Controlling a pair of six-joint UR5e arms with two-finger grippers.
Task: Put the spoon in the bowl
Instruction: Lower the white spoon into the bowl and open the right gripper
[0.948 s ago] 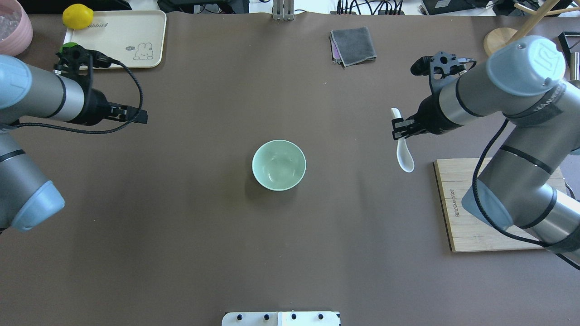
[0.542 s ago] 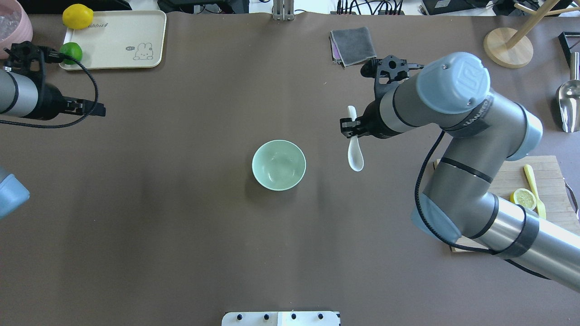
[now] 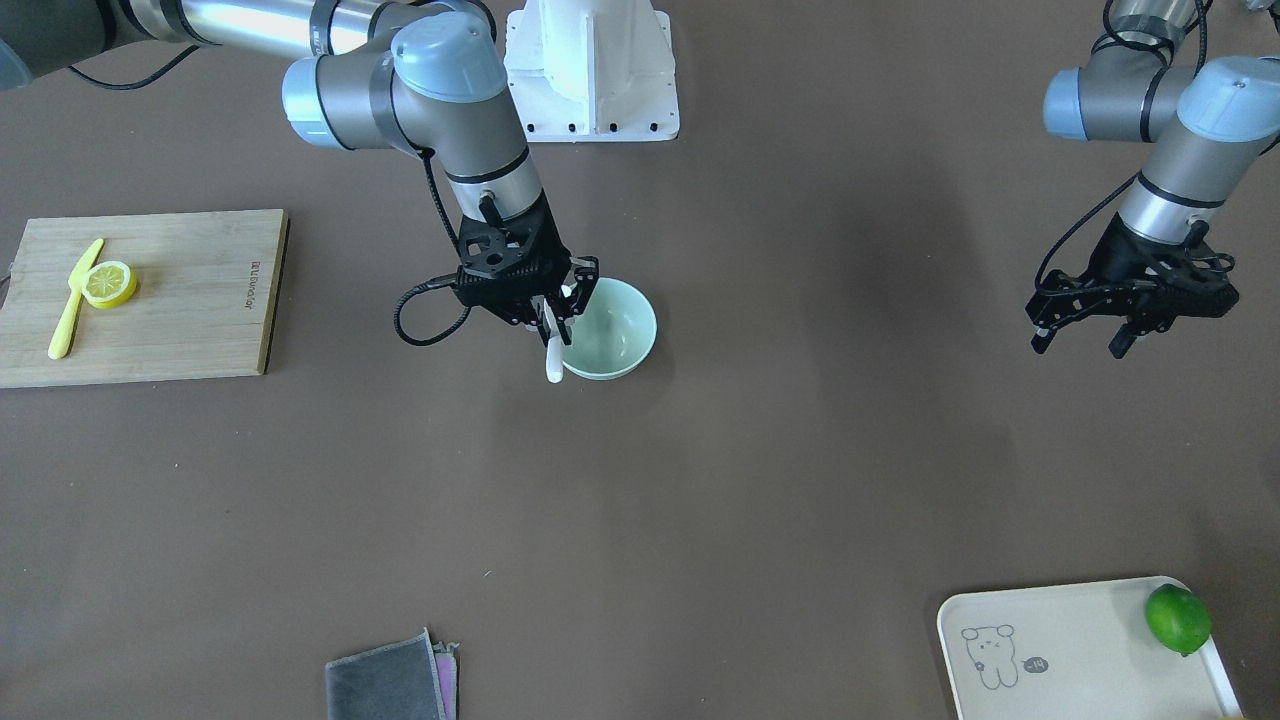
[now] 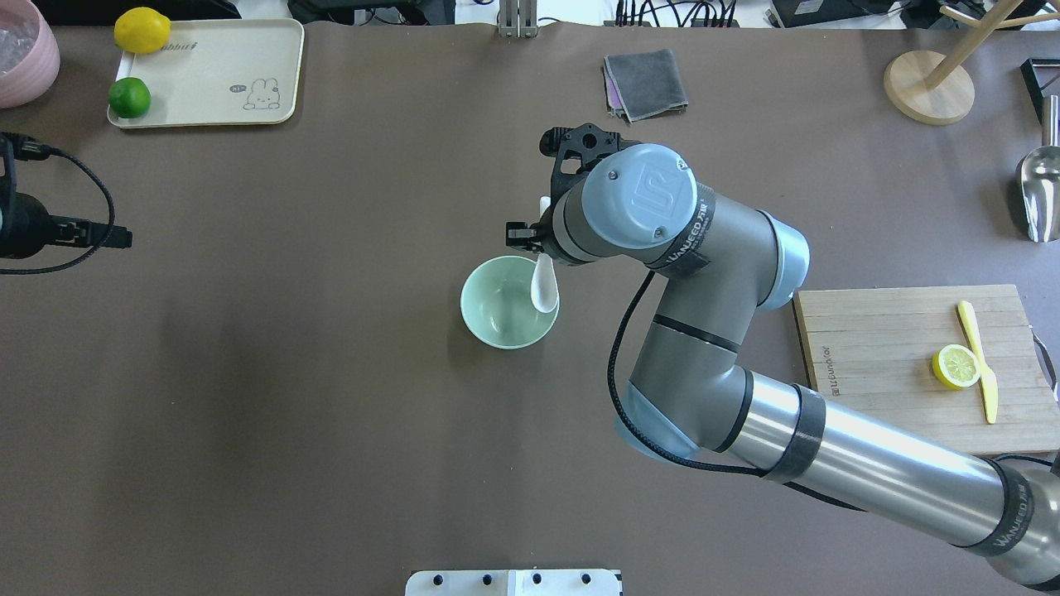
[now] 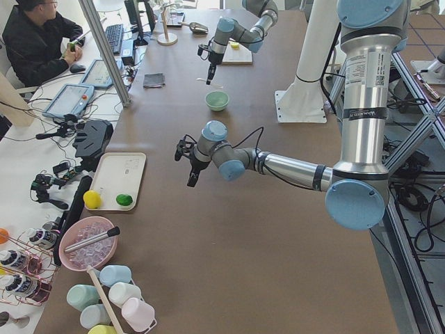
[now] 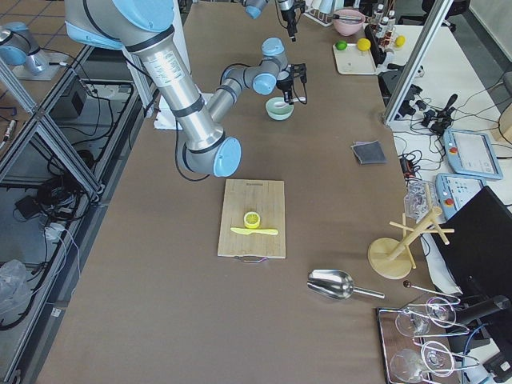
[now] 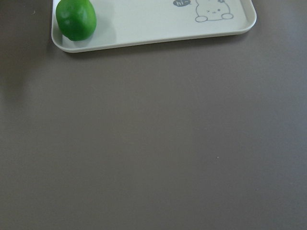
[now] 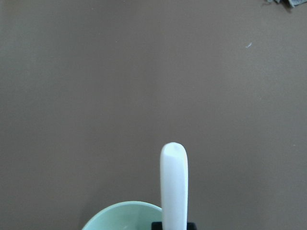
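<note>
The pale mint-green bowl (image 4: pixel 497 308) stands upright at the table's middle; it also shows in the front view (image 3: pixel 622 335). My right gripper (image 4: pixel 537 245) (image 3: pixel 555 312) is shut on the white spoon (image 4: pixel 544 288) (image 3: pixel 552 358) by its handle. It holds the spoon above the bowl, with the scoop hanging over the bowl's right rim. The right wrist view shows the spoon's handle (image 8: pixel 173 184) and the bowl's rim (image 8: pixel 120 213) below it. My left gripper (image 3: pixel 1082 338) (image 4: pixel 118 238) is open and empty, far to the left of the bowl.
A cream tray (image 4: pixel 207 70) holding a lime (image 4: pixel 130 97) and a lemon (image 4: pixel 142 29) sits at the far left. A grey cloth (image 4: pixel 646 83) lies at the far middle. A cutting board (image 4: pixel 878 364) with a lemon slice (image 4: pixel 956 366) and a yellow knife (image 4: pixel 979 360) lies at the right.
My right arm has carried the spoon leftward from the table's right side to over the bowl's right rim. My left arm has drawn back toward the left edge.
</note>
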